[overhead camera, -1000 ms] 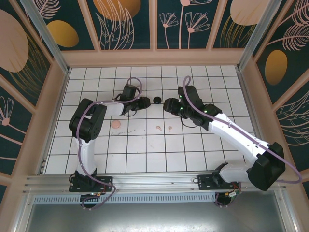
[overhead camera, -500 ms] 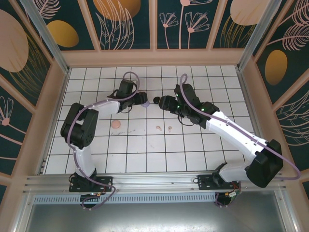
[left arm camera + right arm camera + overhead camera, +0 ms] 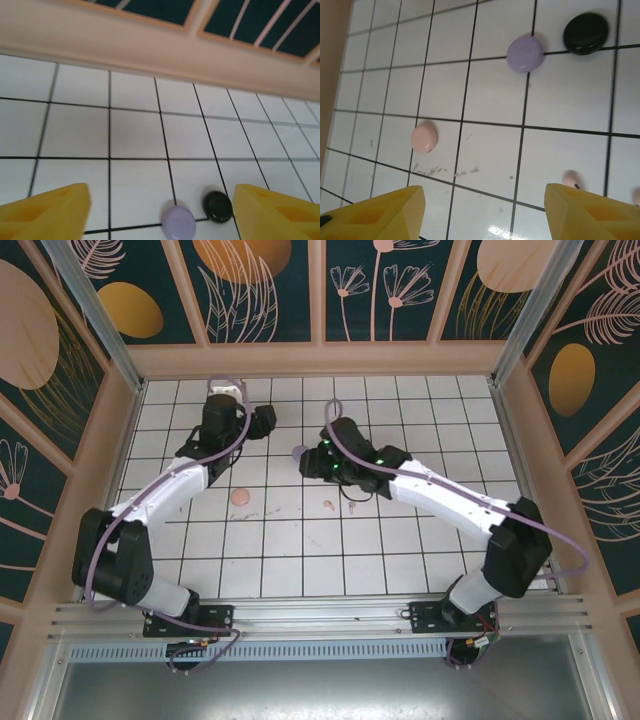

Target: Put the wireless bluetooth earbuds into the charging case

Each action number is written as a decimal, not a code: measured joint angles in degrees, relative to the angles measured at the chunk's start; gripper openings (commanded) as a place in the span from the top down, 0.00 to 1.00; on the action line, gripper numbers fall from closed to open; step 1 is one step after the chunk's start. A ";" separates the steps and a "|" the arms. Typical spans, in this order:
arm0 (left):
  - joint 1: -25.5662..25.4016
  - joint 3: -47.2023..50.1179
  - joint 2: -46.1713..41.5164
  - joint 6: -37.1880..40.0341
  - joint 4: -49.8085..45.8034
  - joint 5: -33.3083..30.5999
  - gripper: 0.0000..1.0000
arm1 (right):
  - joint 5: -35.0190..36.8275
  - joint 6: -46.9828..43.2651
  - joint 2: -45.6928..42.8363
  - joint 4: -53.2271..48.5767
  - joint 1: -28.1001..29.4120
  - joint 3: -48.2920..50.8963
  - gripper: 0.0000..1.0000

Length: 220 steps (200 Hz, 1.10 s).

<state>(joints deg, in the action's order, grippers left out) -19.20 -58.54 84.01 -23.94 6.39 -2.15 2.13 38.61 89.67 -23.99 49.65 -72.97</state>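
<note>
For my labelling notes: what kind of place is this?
Probably an enclosed robot test cell: white tiled table, patterned wall panels in an aluminium frame, two arms bolted at its edge.

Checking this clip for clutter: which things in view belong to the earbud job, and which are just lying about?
Belongs to the job:
- pale pink earbuds, loose on the tiles
- pink case
- lilac case
- black case; all three cases look shut

Just surroundings:
- tiled table
- patterned wall panels
</note>
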 measured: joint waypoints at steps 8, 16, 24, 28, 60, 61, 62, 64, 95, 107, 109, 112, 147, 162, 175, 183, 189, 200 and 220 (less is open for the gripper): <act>0.74 1.03 -1.40 -0.24 0.52 -0.68 0.01 | 0.00 -0.92 2.01 -0.13 0.96 -1.27 0.34; 1.53 2.19 -2.82 -0.63 1.18 -1.44 0.01 | 0.00 -1.95 4.22 -0.39 1.90 -2.93 0.34; 2.27 3.28 -4.28 -0.72 1.49 -2.08 0.01 | 0.00 -2.97 6.51 -0.44 2.75 -4.68 0.34; 2.67 3.80 -4.94 -0.74 1.64 -2.51 0.01 | -0.02 -3.74 7.78 -0.55 3.21 -5.66 0.34; 4.81 6.64 -8.74 -1.62 3.21 -5.29 0.01 | -0.07 -9.05 16.46 -1.81 5.79 -13.62 0.33; 4.83 6.71 -8.83 -1.70 3.30 -5.31 0.01 | -0.09 -9.42 16.81 -1.88 5.88 -14.03 0.33; 4.92 6.84 -8.94 -1.81 3.39 -5.49 0.01 | -0.07 -9.60 16.98 -1.95 5.92 -14.23 0.33; 5.01 6.95 -9.07 -1.81 3.48 -5.53 0.01 | -0.04 -9.88 17.51 -1.92 6.08 -14.71 0.33; 7.15 9.16 -11.39 -5.09 4.44 -6.54 0.01 | -0.02 -15.74 25.88 -3.48 8.20 -22.47 0.31; 8.52 9.49 -11.61 -6.71 4.52 -6.91 0.01 | 0.02 -17.62 29.18 -4.04 8.79 -25.44 0.30; 8.81 9.51 -11.63 -7.15 4.52 -6.88 0.01 | 0.02 -17.99 29.77 -4.26 8.90 -26.03 0.30; 9.31 9.53 -11.63 -7.65 4.52 -6.93 0.01 | 0.07 -18.49 30.56 -4.46 9.03 -26.77 0.29; 14.62 9.53 -11.63 -12.90 4.46 -6.82 0.01 | 1.55 -23.21 40.52 -8.50 10.36 -37.75 0.28; 16.35 9.53 -11.63 -14.49 4.26 -7.02 0.01 | 2.27 -24.44 44.06 -10.05 10.75 -42.25 0.28; 17.59 9.53 -11.63 -16.00 3.89 -7.37 0.01 | 2.69 -25.07 46.69 -11.41 10.97 -45.72 0.27; 18.16 9.53 -11.63 -16.81 3.82 -7.48 0.01 | 2.89 -25.31 48.24 -12.22 11.10 -47.76 0.27; 18.62 9.57 -11.65 -17.53 3.82 -7.63 0.01 | 2.95 -25.51 49.07 -12.57 11.10 -48.83 0.27; 19.45 9.70 -11.67 -18.73 3.82 -7.91 0.01 | 3.02 -25.94 50.27 -13.18 11.13 -50.34 0.27; 20.81 10.32 -11.87 -20.74 3.78 -8.46 0.01 | 2.97 -26.25 51.63 -14.12 11.21 -52.00 0.26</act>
<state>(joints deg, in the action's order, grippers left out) 1.61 -48.23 72.14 -44.69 10.17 -10.61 5.10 12.36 141.29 -38.11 60.86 -124.97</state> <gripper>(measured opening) 0.987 0.738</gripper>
